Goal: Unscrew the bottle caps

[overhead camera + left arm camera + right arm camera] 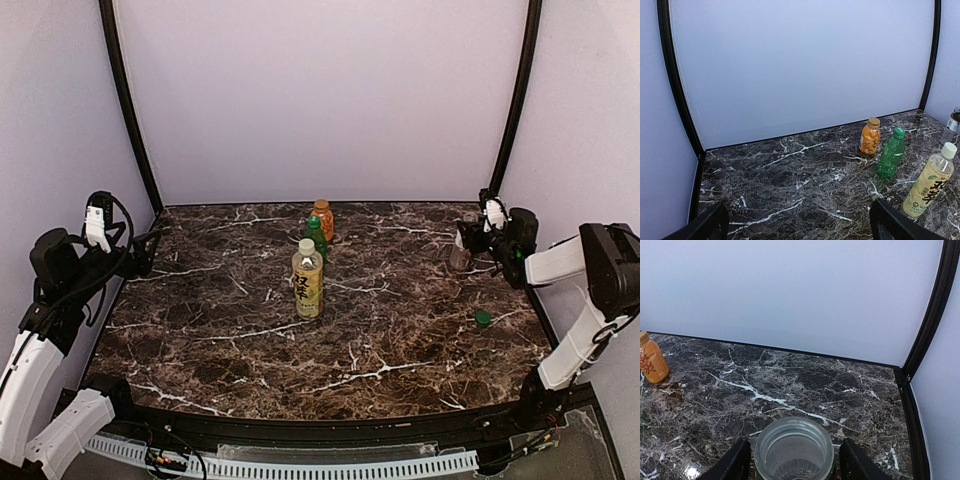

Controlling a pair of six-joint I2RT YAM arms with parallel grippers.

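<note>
The right gripper (794, 467) stands part open, its black fingers (727, 465) flanking the neck of the clear bottle (794, 447) with only a sliver of gap on each side. It seems to grip nothing. That bottle stands upright at the far right of the table (200, 340). Its round mouth is uncapped and faces up, with smooth, see-through plastic walls. A small round green cap (483, 319) lies loose on the table nearer the right arm's base.

The left gripper (799, 222) hangs wide open and empty over the table's left edge.

The other three bottles stand upright near the middle, caps on:
- Yellow bottle (307, 280): tall, white cap, with large dark characters running down its label that I cannot read.
- Green bottle (317, 238): slim, translucent, green cap, just behind the yellow one.
- Orange bottle (322, 218): squat, brownish cap, farthest back.

The table is glossy dark marble with white veins.
</note>
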